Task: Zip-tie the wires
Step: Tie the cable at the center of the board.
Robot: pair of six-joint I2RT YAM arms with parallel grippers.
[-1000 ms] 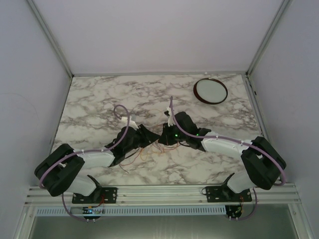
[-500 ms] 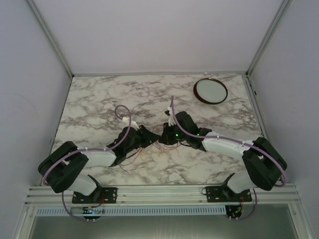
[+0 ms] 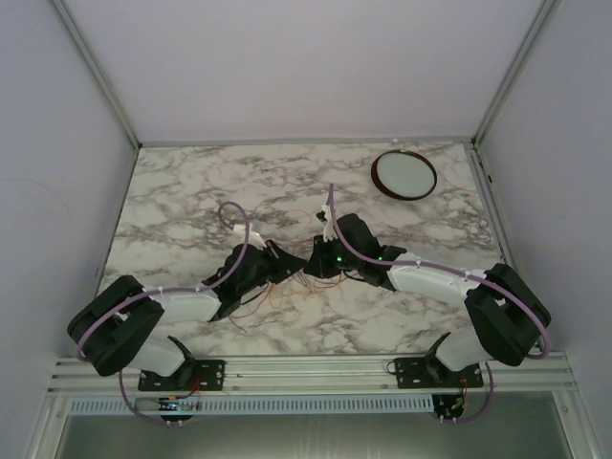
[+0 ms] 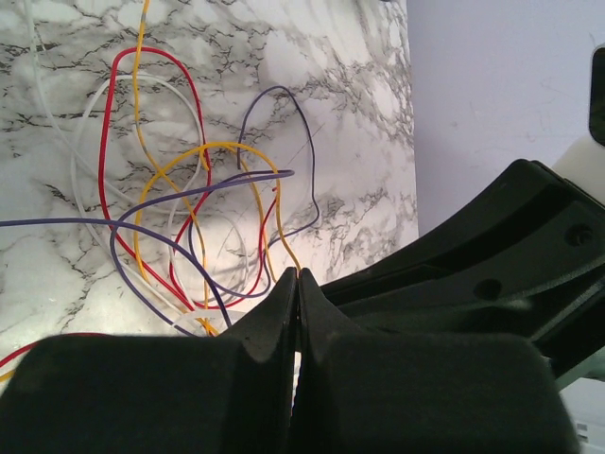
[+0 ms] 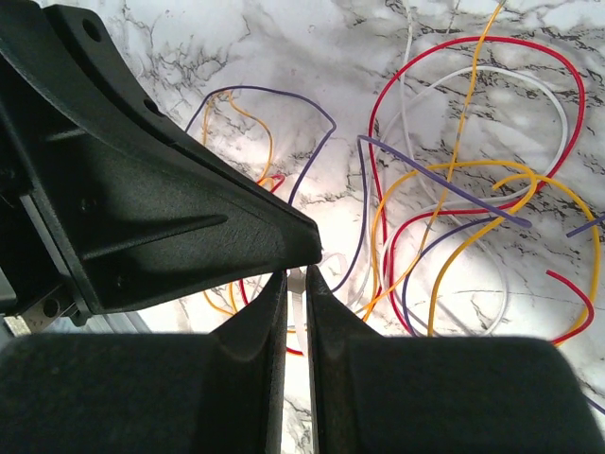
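**Top view.** You see the wires (image 3: 275, 295) only as hair-fine threads, too thin for you to separate one colour from another. Where the left gripper (image 3: 285, 264) meets the right gripper (image 3: 312, 266), the arms cover most of the bunch and the fingertips merge into one dark mass.

**Left wrist view.** The gripper's own fingers fill your lower frame, so you cannot tell whether their closed tips pinch a strand. Loops run off the top and left edges.

**Right wrist view.** A pale strip (image 5: 296, 295) stands in the narrow slit between the fingers, its lower end hidden, and you cannot identify it. The other gripper's body masks the upper left, and wires leave by the top and right edges.
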